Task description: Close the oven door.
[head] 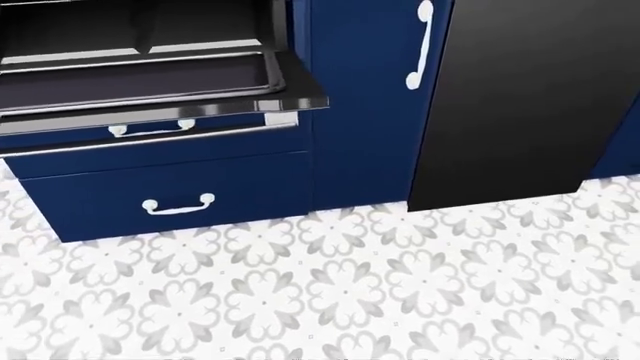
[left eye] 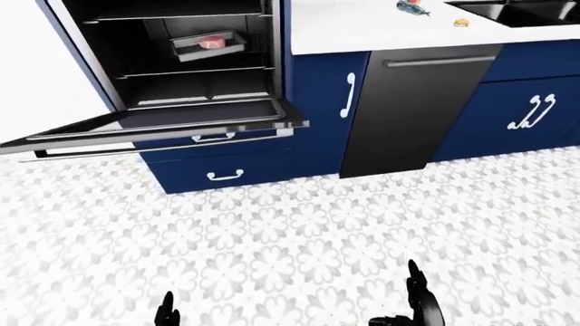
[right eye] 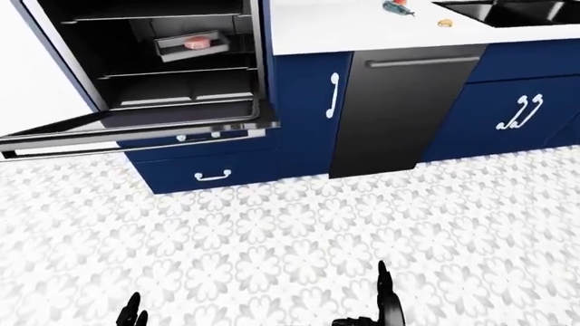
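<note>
Oven door (left eye: 154,125) hanging open, both hands – left hand (left eye: 166,314), right hand (left eye: 419,302) – cropped, grip unreadable

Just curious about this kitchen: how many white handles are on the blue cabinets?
5 visible. One on the drawer under the open oven door, one on the drawer above it, one upright on the narrow door, two curved on the right cabinet. Others may be hidden.

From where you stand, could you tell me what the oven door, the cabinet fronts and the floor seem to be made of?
Oven door: likely polished metal framing dark glass; its edge shows bright reflections. Cabinet fronts: smooth navy panels, probably painted wood or laminate, with glossy white handles. Floor: looks like matte tile, printed with a repeating grey flower pattern. Being a render, all this is a guess.
</note>
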### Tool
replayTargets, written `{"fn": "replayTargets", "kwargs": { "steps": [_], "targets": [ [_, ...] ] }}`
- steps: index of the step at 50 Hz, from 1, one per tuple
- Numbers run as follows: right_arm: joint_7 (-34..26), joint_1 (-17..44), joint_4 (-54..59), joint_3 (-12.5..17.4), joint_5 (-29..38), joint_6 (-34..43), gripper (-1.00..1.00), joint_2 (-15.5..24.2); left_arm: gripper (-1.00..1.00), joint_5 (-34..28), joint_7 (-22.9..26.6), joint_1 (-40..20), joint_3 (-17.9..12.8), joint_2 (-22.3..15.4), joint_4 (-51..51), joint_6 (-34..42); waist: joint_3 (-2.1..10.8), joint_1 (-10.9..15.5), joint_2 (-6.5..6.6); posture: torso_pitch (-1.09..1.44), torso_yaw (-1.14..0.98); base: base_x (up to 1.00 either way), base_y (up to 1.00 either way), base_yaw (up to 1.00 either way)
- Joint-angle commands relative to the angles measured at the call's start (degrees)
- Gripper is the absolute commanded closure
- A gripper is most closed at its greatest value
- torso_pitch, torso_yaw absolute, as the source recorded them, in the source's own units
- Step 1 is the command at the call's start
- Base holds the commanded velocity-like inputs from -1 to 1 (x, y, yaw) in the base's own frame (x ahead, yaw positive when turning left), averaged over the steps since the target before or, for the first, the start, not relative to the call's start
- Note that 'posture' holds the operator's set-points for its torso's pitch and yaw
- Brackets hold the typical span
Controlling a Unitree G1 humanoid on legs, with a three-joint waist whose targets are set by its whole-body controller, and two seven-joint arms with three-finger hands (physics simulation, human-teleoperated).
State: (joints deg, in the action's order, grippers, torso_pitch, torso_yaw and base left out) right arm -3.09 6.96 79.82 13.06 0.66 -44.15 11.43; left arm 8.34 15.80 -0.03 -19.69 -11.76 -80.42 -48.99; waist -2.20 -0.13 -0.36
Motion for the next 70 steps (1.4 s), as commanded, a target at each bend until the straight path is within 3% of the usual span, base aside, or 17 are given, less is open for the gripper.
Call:
{"fn": "replayTargets", "kwargs": {
  "steps": [1,6,16,19,21,22,29,36,46,49,51,52,53,61,66,67,70],
  "targets": [
    [0.24,0.60,-1.01,0.14,-0.36,-1.47,-1.00,0.61,-1.00,0.14,0.20,-0.42,-0.13,-0.47,0.83,-1.19,0.48,-0.05,0.06,0.00,0.00,0.00,0.21,0.00],
    [0.31,0.49,-1.00,0.03,-0.39,-1.53,-1.00,0.51,-1.00,0.02,-0.11,0.03,0.13,-0.02,0.83,-1.90,1.12,-0.36,-4.89,0.00,0.00,0.00,0.21,0.00],
    [0.00,0.58,-0.94,0.19,-0.35,-1.38,-1.00,0.68,-1.00,-0.07,-0.27,0.46,0.22,0.44,0.78,-2.37,0.53,-0.59,-0.34,0.00,0.00,0.00,0.21,0.00],
    [-0.05,0.63,-0.95,0.25,-0.33,-1.39,-1.00,0.71,-1.00,0.02,-0.06,0.36,0.08,0.32,0.78,-2.17,0.62,-0.56,2.94,0.00,0.00,0.00,0.21,0.00],
    [0.06,0.56,-0.95,0.20,-0.23,-1.44,-1.00,0.66,-1.00,0.01,-0.05,0.37,0.06,0.30,0.78,-2.14,1.84,-0.06,7.45,0.00,0.00,0.00,0.21,0.00],
    [0.08,0.54,-0.96,0.19,-0.21,-1.44,-1.00,0.65,-1.00,0.05,-0.04,0.37,0.04,0.29,0.79,-2.15,0.85,0.28,3.41,0.00,0.00,0.00,0.21,0.00],
    [0.09,0.51,-0.98,0.15,-0.23,-1.53,-1.00,0.60,-1.00,0.15,0.13,0.27,0.01,0.20,0.80,-2.00,0.52,0.15,1.55,0.00,0.00,0.00,0.21,0.00],
    [0.20,0.51,-1.03,0.00,-0.22,-1.57,-1.00,0.45,-1.00,0.03,0.10,0.14,0.02,0.19,0.80,-1.82,1.04,-0.26,-4.72,0.00,0.00,0.00,0.21,0.00],
    [0.20,0.55,-0.99,-0.14,-0.23,-1.53,-1.00,0.53,-1.00,0.00,0.15,0.16,-0.02,0.25,0.79,-1.76,0.57,-0.58,-0.33,0.00,0.00,0.00,0.21,0.00],
    [0.13,0.56,-0.98,-0.06,-0.22,-1.49,-1.00,0.60,-1.00,0.08,0.24,0.17,-0.04,0.24,0.80,-1.78,0.64,-0.58,3.04,0.00,0.00,0.00,0.21,0.00],
    [0.06,0.53,-0.98,-0.04,-0.21,-1.51,-1.00,0.56,-1.00,0.04,0.29,0.18,-0.01,0.27,0.79,-1.79,1.83,-0.09,7.36,0.00,0.00,0.00,0.21,0.00],
    [-0.04,0.54,-0.98,0.01,-0.24,-1.51,-1.00,0.56,-1.00,0.05,0.26,0.20,-0.01,0.29,0.79,-1.79,0.94,0.22,3.56,0.00,0.00,0.00,0.21,0.00],
    [-0.22,0.63,-0.97,0.15,-0.41,-1.40,-1.00,0.57,-1.00,0.11,0.30,0.20,-0.03,0.28,0.80,-1.76,0.83,0.11,4.44,0.00,0.00,0.00,0.22,0.00],
    [-0.59,0.83,-0.95,0.38,-0.56,-1.14,-1.00,0.64,-1.00,0.19,0.56,0.22,-0.04,0.31,0.81,-1.84,0.43,-0.01,0.11,0.00,0.00,0.00,0.23,0.00],
    [-0.63,0.74,-0.97,0.39,-0.56,-1.20,-1.00,0.53,-1.00,0.22,0.80,0.02,-0.11,0.19,0.79,-1.66,1.38,-0.47,-5.80,0.00,0.00,0.00,0.25,0.00],
    [-0.50,0.66,-0.97,0.30,-0.46,-1.30,-1.00,0.50,-1.00,0.20,0.79,0.03,-0.13,0.18,0.79,-1.66,0.62,-1.09,-2.49,0.00,0.00,0.00,0.23,0.00],
    [-0.10,0.61,-1.02,0.06,-0.21,-1.45,-1.00,0.42,-1.00,0.14,0.63,0.06,-0.06,0.29,0.81,-1.78,1.19,-1.14,-3.25,0.00,0.00,0.00,0.26,0.00]
  ]
}}
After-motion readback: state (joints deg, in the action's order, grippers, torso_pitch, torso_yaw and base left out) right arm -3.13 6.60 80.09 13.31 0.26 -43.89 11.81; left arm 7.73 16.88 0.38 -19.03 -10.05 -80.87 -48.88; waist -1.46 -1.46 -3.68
